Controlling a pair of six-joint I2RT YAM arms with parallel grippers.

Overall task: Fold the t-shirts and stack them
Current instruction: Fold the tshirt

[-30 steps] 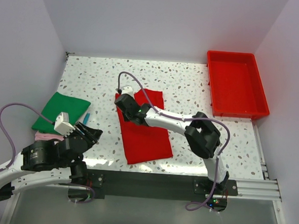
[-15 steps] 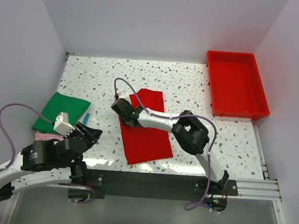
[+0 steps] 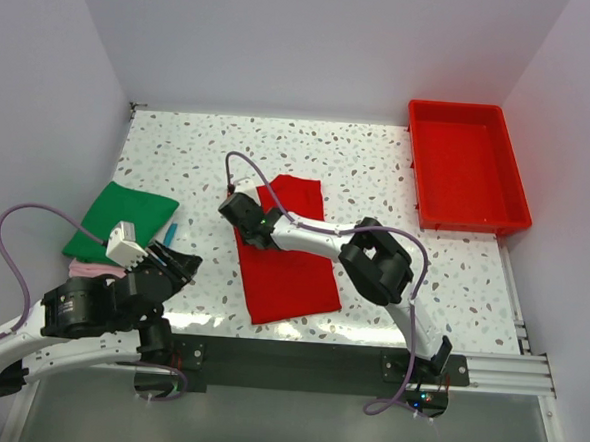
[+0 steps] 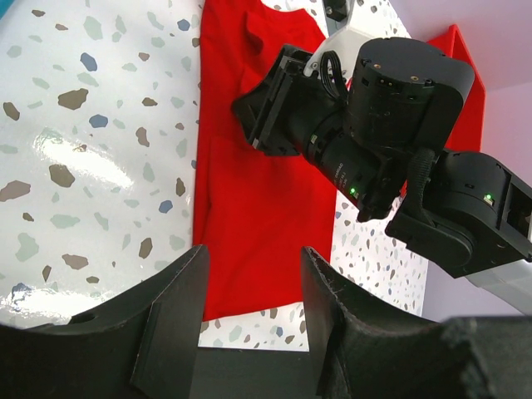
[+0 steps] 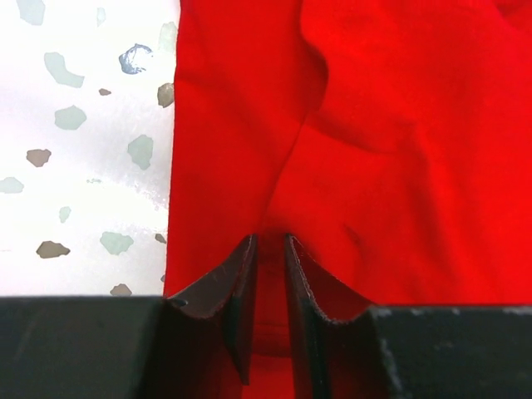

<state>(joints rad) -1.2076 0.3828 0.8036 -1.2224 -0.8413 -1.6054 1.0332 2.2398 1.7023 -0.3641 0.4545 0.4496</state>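
Covering red t-shirt (image 5: pixel 399 141) edge: right claw (image 5: pixel 268 243)

The red t-shirt (image 3: pixel 287 276) is soft matt cloth, lightly creased. The table (image 3: pixel 378 166) under it is smooth, glossy, terrazzo-speckled. The tray (image 3: pixel 466 166) to its right is shiny plastic; the green t-shirt (image 3: pixel 125 216) to its left, matt cloth.

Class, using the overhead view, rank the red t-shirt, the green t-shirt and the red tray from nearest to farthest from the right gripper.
1. The red t-shirt: directly under the right gripper, in the middle.
2. The green t-shirt: off to the left, clearly apart from it.
3. The red tray: at the back right corner, farthest away.
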